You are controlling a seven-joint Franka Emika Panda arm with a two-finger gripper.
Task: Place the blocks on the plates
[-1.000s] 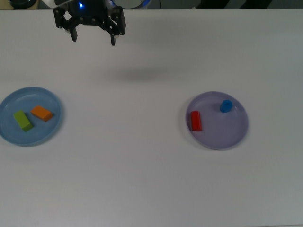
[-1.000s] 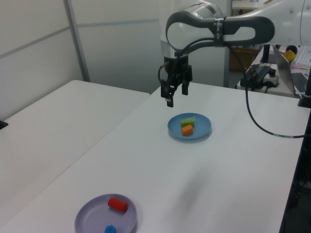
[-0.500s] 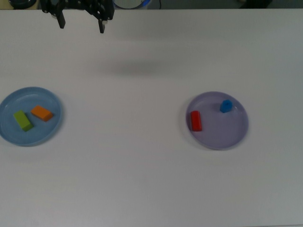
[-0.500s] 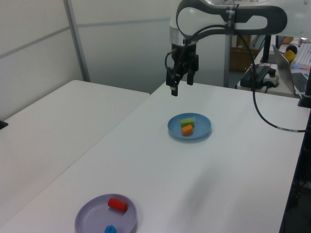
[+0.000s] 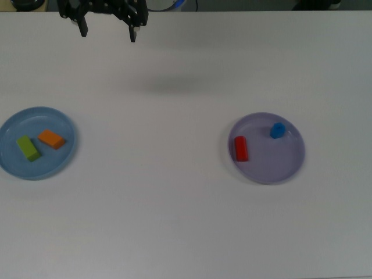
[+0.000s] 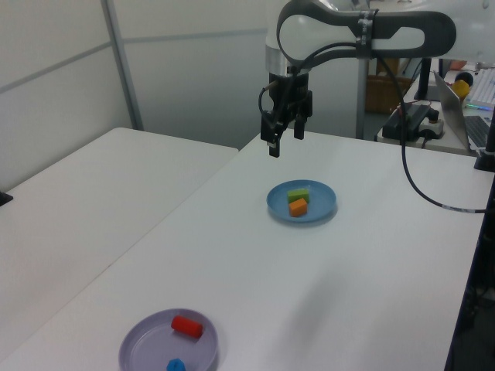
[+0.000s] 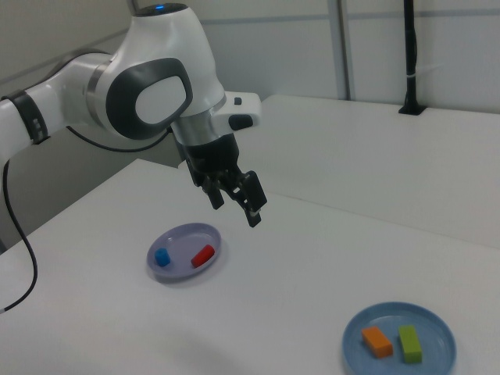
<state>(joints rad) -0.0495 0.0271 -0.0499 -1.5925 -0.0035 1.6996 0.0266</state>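
Your end effector point(image 5: 108, 30) hangs high over the desk point(image 5: 186, 221) at about 11 o'clock in the top view, fingers spread wide with nothing between them. In the left view it sits above and behind the blue plate point(image 6: 323, 202), well apart from it.

All four blocks already lie on plates. The green block point(image 5: 28, 147) and the orange block point(image 5: 52, 139) rest side by side on the blue plate at 9 o'clock in the top view; the red block point(image 5: 240, 148) and the small blue block point(image 5: 278, 130) sit apart on the lavender plate point(image 5: 273, 168) at 3 o'clock. By the look of it, nothing is left to move.

Should you need to reseat one, expect light, rigid pieces with flat, smooth faces; close across the narrow width of the long ones. The blue cube is the fiddliest, being small.

Compared with half a second ago, the end effector has shifted slightly toward 3 o'clock in the top view and dropped a little; a second ago it hung lower. The blocks and plates have not moved.
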